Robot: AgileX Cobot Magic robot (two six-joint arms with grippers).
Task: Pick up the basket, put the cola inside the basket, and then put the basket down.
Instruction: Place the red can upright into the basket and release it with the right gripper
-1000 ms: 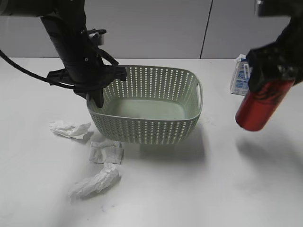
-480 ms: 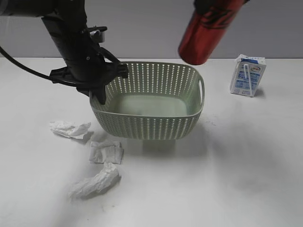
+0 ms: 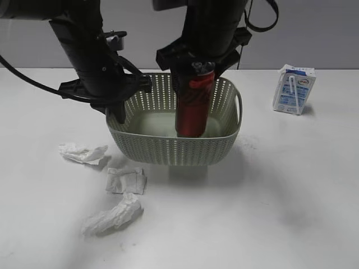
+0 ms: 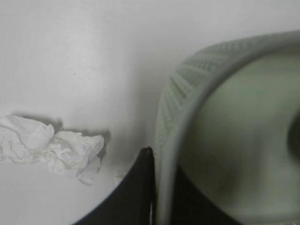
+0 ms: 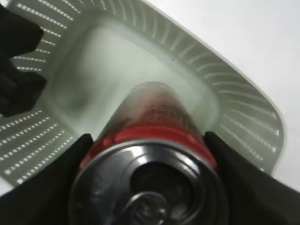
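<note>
The pale green basket (image 3: 168, 148) hangs a little above the table, with its shadow beneath it. My left gripper (image 3: 118, 109) is shut on its left rim; in the left wrist view the jaws (image 4: 161, 187) pinch the wall (image 4: 187, 93) from both sides. My right gripper (image 3: 196, 67) is shut on the top of the red cola can (image 3: 192, 109). It holds the can upright inside the basket, bottom near the floor. The right wrist view shows the can's silver top (image 5: 154, 187) between the fingers, with the basket floor (image 5: 93, 79) below.
A white-and-blue drink carton (image 3: 293, 88) stands at the back right. Three crumpled tissues (image 3: 83, 152) (image 3: 125, 180) (image 3: 112, 216) lie left of and in front of the basket. One of them shows in the left wrist view (image 4: 51, 145).
My right arm swung the can from the right side, over the basket's far rim, and lowered it into the basket. The left gripper and the basket stayed raised in place.
</note>
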